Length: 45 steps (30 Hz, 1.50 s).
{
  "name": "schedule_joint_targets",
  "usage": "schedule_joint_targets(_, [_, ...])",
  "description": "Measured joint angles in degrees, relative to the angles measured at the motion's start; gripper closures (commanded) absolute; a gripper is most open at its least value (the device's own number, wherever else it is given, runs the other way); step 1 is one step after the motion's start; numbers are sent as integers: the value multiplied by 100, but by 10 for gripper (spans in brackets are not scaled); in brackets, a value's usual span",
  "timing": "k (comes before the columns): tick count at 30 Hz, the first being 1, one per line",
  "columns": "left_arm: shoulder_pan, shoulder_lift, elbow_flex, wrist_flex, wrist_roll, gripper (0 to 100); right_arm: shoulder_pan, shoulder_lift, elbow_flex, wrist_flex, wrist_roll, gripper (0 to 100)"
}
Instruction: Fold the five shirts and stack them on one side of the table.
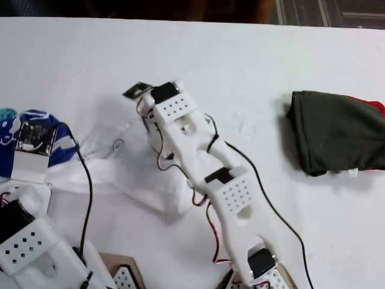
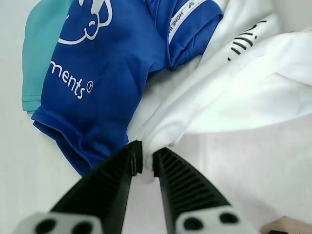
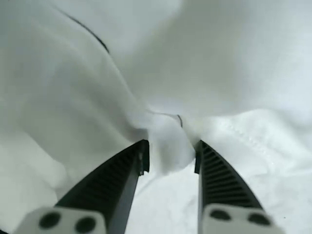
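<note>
A white shirt (image 1: 129, 180) lies crumpled across the table's left middle. My left gripper (image 2: 145, 163) is shut on a fold at its edge, right beside a blue printed shirt (image 2: 112, 63) that lies over a teal one (image 2: 36, 58). My right gripper (image 3: 170, 156) holds a puckered bunch of the same white shirt (image 3: 165, 141) between its fingers, farther along the cloth. In the high view the right arm (image 1: 180, 120) stretches from the front edge to the shirt's far side, and the left arm (image 1: 33, 144) stands over the blue shirt (image 1: 57, 150).
A folded dark green shirt (image 1: 334, 132) rests on a red one (image 1: 376, 107) at the table's right side. Bare white tabletop (image 1: 252, 66) runs along the back. Cables trail from both arms near the front edge.
</note>
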Motion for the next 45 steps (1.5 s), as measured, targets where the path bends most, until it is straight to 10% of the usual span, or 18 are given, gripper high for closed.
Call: schedule_joint_targets(45, [0,0,0,0,0,975,-290,-607,352,0,0,978])
